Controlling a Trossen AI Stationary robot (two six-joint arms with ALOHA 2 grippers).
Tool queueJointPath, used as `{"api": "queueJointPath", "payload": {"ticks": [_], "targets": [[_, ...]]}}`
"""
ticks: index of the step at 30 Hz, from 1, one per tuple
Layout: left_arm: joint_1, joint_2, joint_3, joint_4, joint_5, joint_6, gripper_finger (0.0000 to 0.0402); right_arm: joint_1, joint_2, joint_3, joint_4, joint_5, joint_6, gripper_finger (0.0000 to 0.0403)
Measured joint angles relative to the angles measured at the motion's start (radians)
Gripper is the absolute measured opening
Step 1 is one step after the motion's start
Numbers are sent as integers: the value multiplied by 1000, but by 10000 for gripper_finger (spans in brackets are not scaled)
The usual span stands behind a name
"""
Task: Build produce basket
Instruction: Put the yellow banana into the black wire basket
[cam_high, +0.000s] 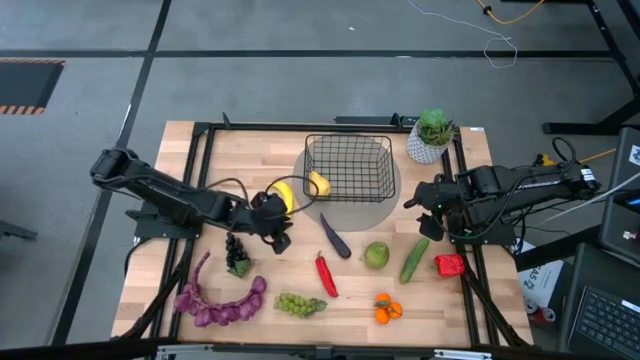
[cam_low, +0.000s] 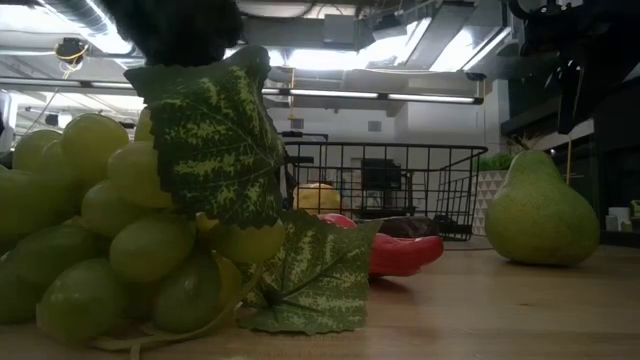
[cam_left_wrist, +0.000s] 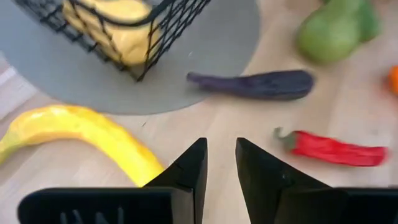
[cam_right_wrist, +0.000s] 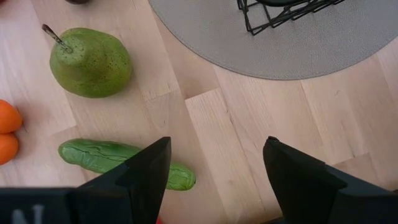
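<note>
The black wire basket (cam_high: 348, 167) stands on a grey round mat (cam_high: 385, 205) and holds a yellow fruit (cam_high: 318, 183). A banana (cam_high: 284, 195) lies on the table just left of the basket. My left gripper (cam_left_wrist: 221, 144) hovers beside the banana (cam_left_wrist: 81, 127) with a narrow open gap and nothing in it. One finger hides the banana's near end. Ahead of it lie the eggplant (cam_left_wrist: 255, 84) and the red chili (cam_left_wrist: 336, 149). My right gripper (cam_right_wrist: 217, 155) waits wide open above the table, between the cucumber (cam_right_wrist: 118, 158) and the mat.
A green pear-shaped fruit (cam_high: 376, 255), oranges (cam_high: 388, 310), green grapes (cam_high: 300, 304), a string of purple bulbs (cam_high: 220, 305), a dark bunch (cam_high: 237, 255) and a red item (cam_high: 449, 264) lie across the near half. A potted plant (cam_high: 432, 135) stands at the far right.
</note>
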Motion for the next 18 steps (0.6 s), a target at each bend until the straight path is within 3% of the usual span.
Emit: {"api": "queueJointPath", "payload": {"ticks": [4, 10, 18], "targets": [[8, 84, 0, 5, -2, -10, 79, 0, 0, 0, 0, 0, 0, 255], [6, 214, 0, 3, -9, -223, 79, 0, 0, 0, 0, 0, 2, 255], [47, 211, 0, -4, -104, -251, 80, 0, 0, 0, 0, 0, 3, 255]]}}
